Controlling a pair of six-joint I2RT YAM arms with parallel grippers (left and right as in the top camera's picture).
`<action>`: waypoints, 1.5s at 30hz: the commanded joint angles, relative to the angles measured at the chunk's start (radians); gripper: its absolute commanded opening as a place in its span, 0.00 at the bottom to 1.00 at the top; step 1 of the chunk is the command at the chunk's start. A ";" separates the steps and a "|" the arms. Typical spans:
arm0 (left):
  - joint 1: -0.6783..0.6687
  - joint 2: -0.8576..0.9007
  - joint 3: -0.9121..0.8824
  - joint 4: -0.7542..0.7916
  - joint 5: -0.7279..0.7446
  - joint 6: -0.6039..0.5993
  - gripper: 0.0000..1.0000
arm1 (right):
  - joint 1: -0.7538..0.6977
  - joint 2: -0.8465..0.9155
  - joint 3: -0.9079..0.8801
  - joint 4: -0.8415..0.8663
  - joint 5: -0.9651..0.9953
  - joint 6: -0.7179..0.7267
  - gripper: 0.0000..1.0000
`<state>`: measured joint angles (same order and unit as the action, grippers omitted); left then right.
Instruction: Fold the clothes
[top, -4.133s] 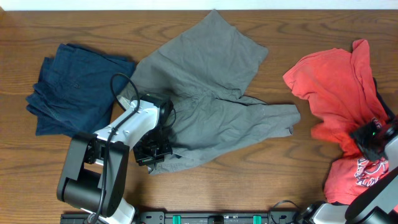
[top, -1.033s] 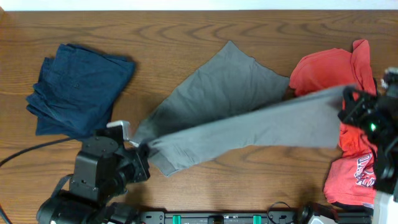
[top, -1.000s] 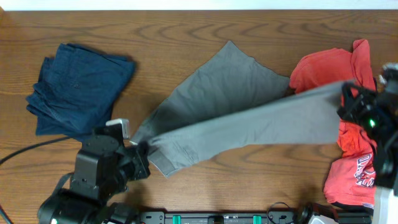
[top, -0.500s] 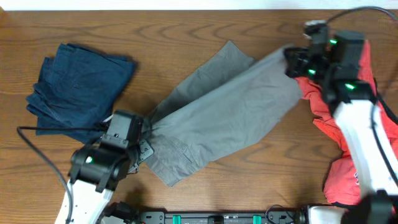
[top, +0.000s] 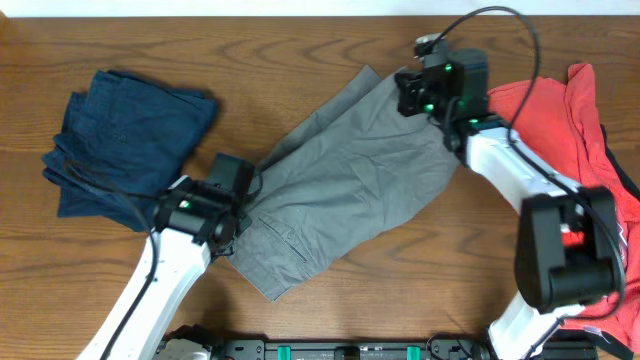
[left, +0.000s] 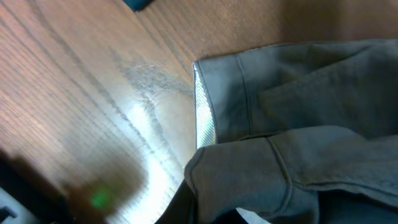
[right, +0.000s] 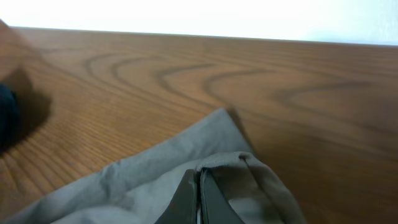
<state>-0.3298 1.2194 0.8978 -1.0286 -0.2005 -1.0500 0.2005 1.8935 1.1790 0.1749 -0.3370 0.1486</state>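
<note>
Well, from overhead the grey garment lies slantwise across the middle of the tabletop, doubled over on itself. The left gripper sits at its lower left end with cloth bunched against it. The right gripper is at the garment's upper right corner. A blue garment lies crumpled well off to the left, and a red garment is heaped at the right, under the right arm.

Seen from the left wrist, a stitched hem lies flat on the wood, and a thick fold of grey cloth runs down to the bottom edge of the view, where the gripper has it pinched.

Seen from the right wrist, the two dark fingers stand nearly together, nipping a thin edge of the grey cloth just behind its pointed corner, which rests on the tabletop.
</note>
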 joint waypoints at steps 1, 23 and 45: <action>0.004 0.058 -0.024 0.028 -0.053 -0.029 0.06 | 0.040 0.050 0.015 0.047 0.008 0.003 0.01; 0.189 0.154 -0.024 0.016 -0.014 0.021 0.73 | -0.121 -0.168 0.018 -0.571 0.216 0.121 0.61; 0.188 0.156 -0.220 0.245 0.400 0.189 0.99 | -0.133 -0.117 -0.204 -0.475 0.034 0.027 0.66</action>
<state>-0.1440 1.3727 0.7429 -0.8467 0.1162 -0.8455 0.0566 1.7679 1.0046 -0.3336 -0.2691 0.1841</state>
